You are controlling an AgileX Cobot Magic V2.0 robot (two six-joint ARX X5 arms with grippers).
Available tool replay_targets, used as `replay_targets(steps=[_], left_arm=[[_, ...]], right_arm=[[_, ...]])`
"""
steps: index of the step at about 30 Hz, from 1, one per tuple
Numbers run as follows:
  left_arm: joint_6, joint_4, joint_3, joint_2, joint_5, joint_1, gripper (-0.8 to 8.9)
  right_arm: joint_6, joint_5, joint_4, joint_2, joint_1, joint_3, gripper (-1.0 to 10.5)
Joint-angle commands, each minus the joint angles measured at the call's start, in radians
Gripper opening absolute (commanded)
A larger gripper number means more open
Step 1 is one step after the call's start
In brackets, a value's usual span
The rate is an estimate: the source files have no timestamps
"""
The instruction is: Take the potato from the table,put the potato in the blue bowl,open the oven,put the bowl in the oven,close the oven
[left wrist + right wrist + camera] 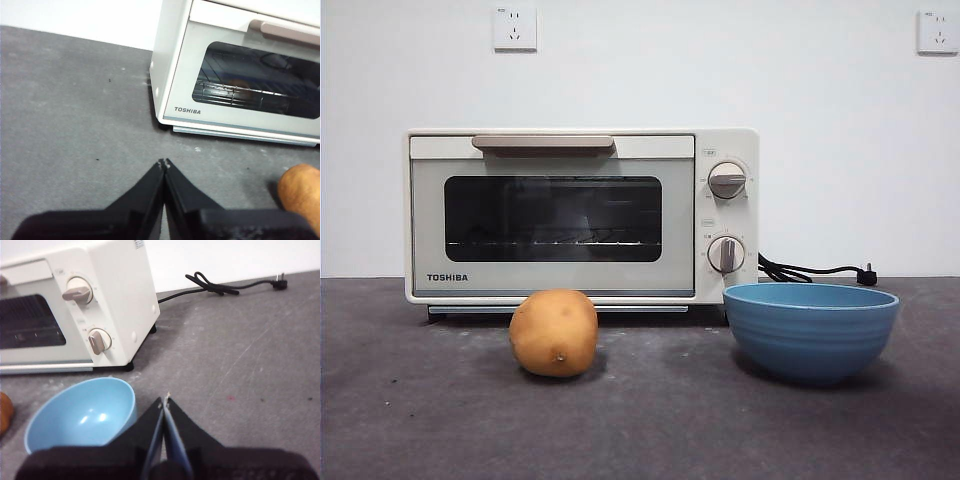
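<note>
— While both arms wait, where is the potato (302, 192)?
— Just beside the left gripper (164, 163), jaws pressed together; right gripper (164, 401) likewise, by the empty blue bowl (82, 412).
— And beyond?
— TOSHIBA oven (582, 215), door closed. Next, likely: spread jaws, grasp potato.

Oven (582, 215): cream-white body, dark glass window, beige handle (543, 143), black cord (815, 270). Potato (554, 332): golden-brown skin with one small dark spot. Blue bowl (810, 330): matte medium blue, apparently faintly ridged. Table (420, 400): mottled dark grey.
</note>
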Motion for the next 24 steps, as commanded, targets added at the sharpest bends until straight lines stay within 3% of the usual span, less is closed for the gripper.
replay_targets(steps=[1,5,12,17,24], left_arm=[[-0.078,0.002,-0.01,-0.003,0.028,0.002,-0.06],[-0.124,-0.011,0.009,-0.003,0.097,0.002,-0.08],[-0.151,-0.106,0.117,-0.002,0.142,0.002,-0.08],[-0.149,-0.229,0.251,-0.001,0.213,0.002,-0.08],[-0.086,-0.432,0.44,0.066,0.308,0.002,-0.08]], right_arm=[[0.101,-0.005,0.0,-0.003,0.001,-0.007,0.0],[0.216,-0.005,-0.002,-0.002,0.001,0.019,-0.1],[0.243,-0.062,-0.009,0.055,0.001,0.131,-0.1],[0.231,-0.146,-0.11,0.163,0.002,0.274,-0.1],[0.101,-0.324,-0.356,0.355,0.002,0.527,-0.1]])
